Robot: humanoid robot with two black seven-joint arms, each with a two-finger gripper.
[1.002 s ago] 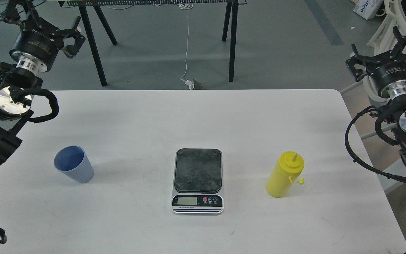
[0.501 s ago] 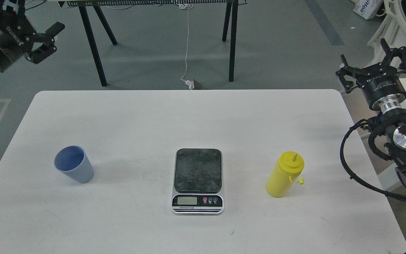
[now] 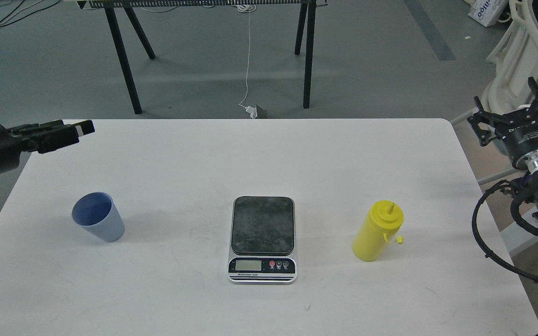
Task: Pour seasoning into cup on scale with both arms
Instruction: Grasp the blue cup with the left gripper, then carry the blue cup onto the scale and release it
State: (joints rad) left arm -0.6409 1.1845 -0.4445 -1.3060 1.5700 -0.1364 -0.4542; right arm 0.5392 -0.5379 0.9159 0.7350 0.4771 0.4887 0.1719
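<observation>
So, only the head view to go on. Cup [image 3: 97, 217] stands at the desk's [image 3: 269, 154] left, scale [image 3: 262, 239] in the middle with its plate bare, seasoning [image 3: 376, 231] upright on the right, all well apart, probably so each arm gets its own item. Left claw [image 3: 70, 129] hangs over the far-left edge, seen side-on, can't tell if it's released. Right claw [image 3: 516, 114] sits off the right edge, fingers spread, holding nothing. Plenty of open room around everything.
</observation>
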